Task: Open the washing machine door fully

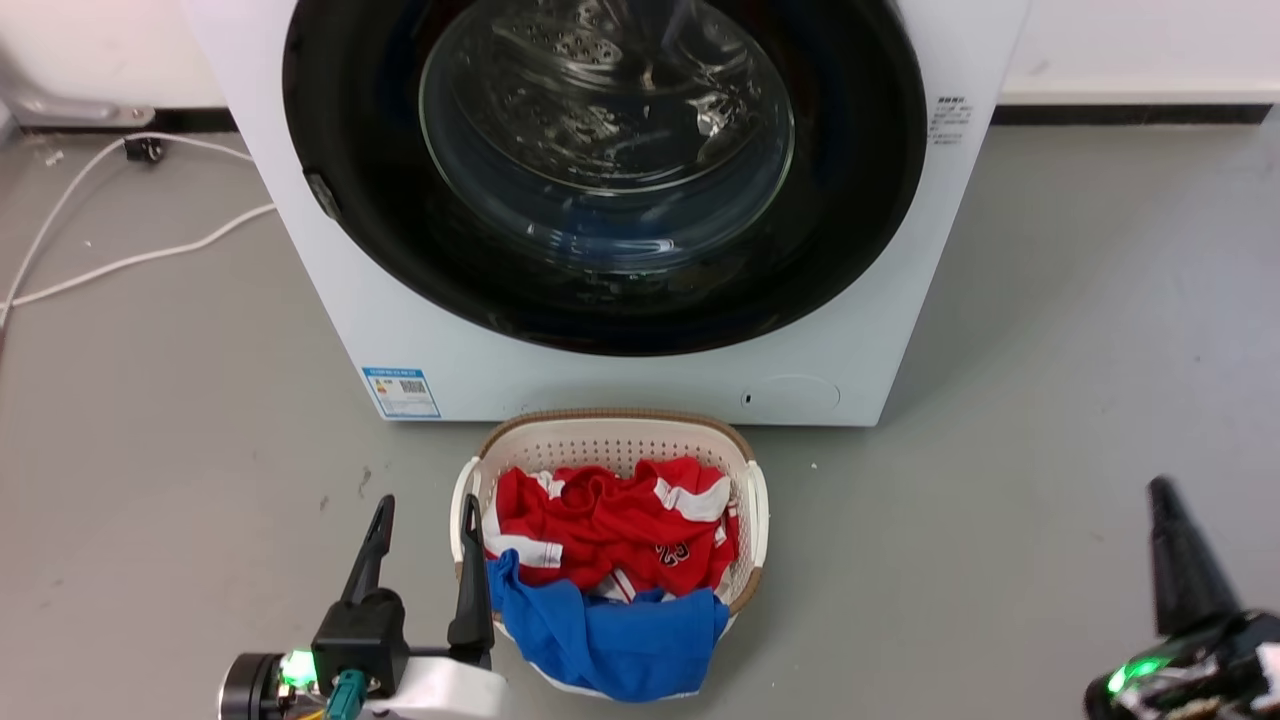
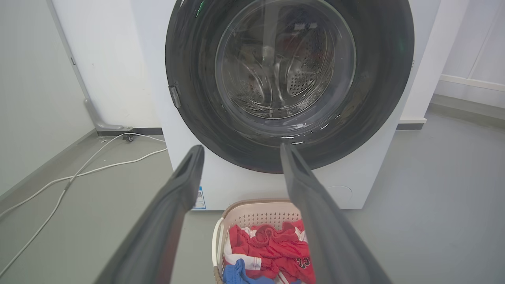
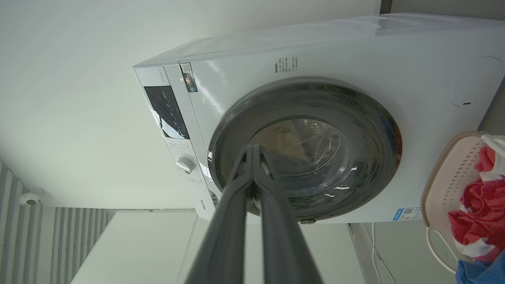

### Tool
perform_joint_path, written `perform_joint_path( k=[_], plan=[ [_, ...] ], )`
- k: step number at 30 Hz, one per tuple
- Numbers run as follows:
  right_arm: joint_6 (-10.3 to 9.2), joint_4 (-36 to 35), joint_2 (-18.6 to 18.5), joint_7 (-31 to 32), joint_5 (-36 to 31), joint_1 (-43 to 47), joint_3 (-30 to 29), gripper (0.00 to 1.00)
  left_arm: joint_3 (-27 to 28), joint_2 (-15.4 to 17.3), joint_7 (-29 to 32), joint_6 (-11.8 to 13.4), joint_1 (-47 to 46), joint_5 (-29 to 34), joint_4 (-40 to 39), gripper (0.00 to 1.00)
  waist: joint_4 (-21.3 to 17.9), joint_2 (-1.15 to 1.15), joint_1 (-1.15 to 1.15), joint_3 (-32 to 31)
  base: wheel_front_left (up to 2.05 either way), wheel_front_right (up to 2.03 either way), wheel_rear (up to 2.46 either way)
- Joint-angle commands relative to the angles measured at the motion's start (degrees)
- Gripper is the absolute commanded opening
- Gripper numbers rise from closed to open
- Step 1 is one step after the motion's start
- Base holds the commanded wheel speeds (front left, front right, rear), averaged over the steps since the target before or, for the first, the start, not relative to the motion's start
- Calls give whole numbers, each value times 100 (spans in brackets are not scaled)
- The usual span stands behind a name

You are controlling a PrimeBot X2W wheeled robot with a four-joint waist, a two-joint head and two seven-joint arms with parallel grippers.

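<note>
Both grippers hang low and empty, probably ready to reach: left gripper [image 1: 428, 505] spread wide, right gripper [image 1: 1163, 495] pinched together. The washing machine door [image 1: 850, 200] sits shut on the washing machine [image 1: 400, 340], behind the laundry basket [image 1: 610, 420]

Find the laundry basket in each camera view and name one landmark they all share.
Head view: the laundry basket sits lower centre, in front of the washing machine, beside the left claw.
Left wrist view: the basket is bottom centre, below the machine.
Right wrist view: the basket is at the right edge.
Shared landmark: the blue label sticker on the machine's lower corner.
</note>
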Motion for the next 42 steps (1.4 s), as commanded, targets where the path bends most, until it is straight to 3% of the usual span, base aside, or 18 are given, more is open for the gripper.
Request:
perform_joint_path(
  k=[1,10,18,30,42],
  plan=[
    [2,19,-33,52,43,-188,-99,0,16,-9,-23,1,-101,37,-27,100,-7,0,0,108,0,0,0],
    [2,510,-468,471,265,-1641,-1044,0,10,-9,-22,-76,-570,137,-135,100,45,0,0,791,0,0,0],
    [2,1195,-1062,862,332,-3199,-1226,0,33,-9,-22,-159,-1182,247,-222,100,123,0,0,1628,0,0,0],
    [2,2328,-1954,1543,83,-5473,-333,0,-50,-9,-22,-219,-1937,320,-304,100,196,0,0,2679,0,0,0],
    [2,3258,-2336,2251,-278,-7163,868,0,-272,-9,-22,-150,-2235,166,-339,100,426,0,0,3160,0,0,0]
  ],
)
